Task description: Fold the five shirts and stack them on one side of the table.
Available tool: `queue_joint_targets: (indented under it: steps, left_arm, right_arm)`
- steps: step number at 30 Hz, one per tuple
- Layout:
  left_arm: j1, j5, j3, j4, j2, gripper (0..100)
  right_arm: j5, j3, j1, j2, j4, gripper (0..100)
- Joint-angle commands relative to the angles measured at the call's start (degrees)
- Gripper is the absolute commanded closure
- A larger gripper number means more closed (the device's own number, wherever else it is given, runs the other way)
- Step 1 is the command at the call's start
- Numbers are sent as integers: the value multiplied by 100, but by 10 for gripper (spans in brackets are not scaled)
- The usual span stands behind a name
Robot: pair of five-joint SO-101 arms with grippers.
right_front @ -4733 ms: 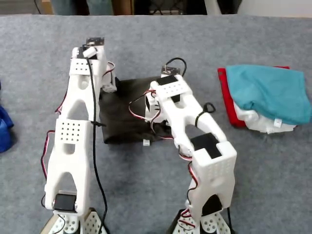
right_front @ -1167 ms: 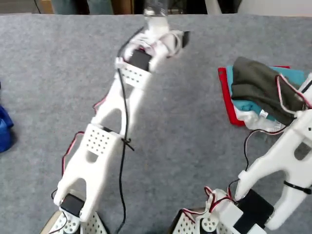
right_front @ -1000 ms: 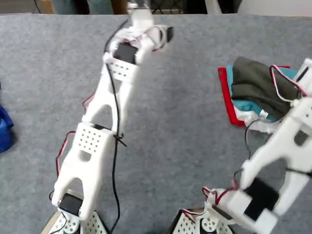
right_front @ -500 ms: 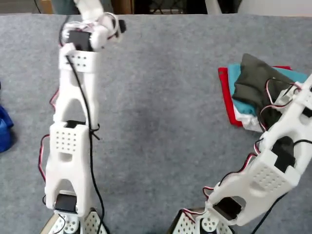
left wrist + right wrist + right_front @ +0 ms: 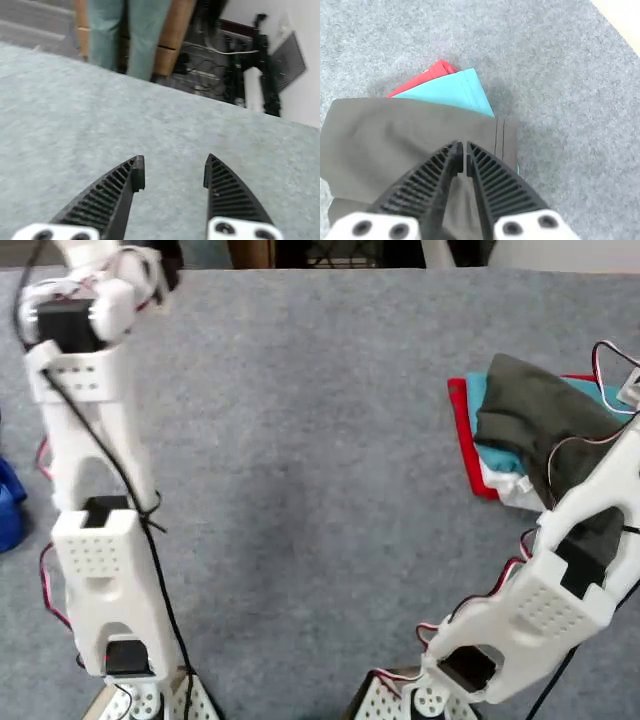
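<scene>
Grey desk (image 5: 330,490) beneath two white arms. Left arm (image 5: 90,440) stretched toward the far left corner, left jaws parted by a moderate gap above bare desk near the far edge. Right arm (image 5: 550,600) bent over the stack (image 5: 500,458) at the right side, hiding part of it from above. Right jaws drawn fully together, tips just over the dark shirt (image 5: 395,135); cannot tell whether any cloth pinched.

Dark shirt rumpled on top, then teal shirt (image 5: 455,90), white shirt (image 5: 500,483), red shirt (image 5: 462,440) lowest. Blue cloth (image 5: 8,505) at the left edge, well apart from the stack.

Seconds earlier: dark shirt mid-desk between both arms. Since then carried onto the stack, left arm swung from centre out to the left.

Felt-like grey surface throughout. Beyond the far edge, wooden furniture (image 5: 167,45), a black rack (image 5: 220,55), a white wall (image 5: 305,75).
</scene>
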Motion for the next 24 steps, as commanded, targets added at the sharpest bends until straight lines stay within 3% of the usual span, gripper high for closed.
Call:
queue_joint_targets:
  steps: [1, 7, 16, 20, 24]
  left_arm:
    - [-558, -431, -101, 290, -369, 790]
    - [-1833, -1169, -57, 853, -352, 791]
    - [-4119, -2215, 312, 862, -211, 786]
    - [-4611, -2857, 1314, 862, -79, 787]
    - [-4549, -2892, 2123, 862, -70, 788]
  right_arm:
    - [0, 233, 273, 409, -457, 984]
    - [0, -4, 360, 1481, -765, 984]
    - [-9, -2519, -659, 1420, 809, 984]
    - [-9, -3530, -1169, 1481, 1626, 984]
    - [0, -3837, -1108, 1613, 2013, 984]
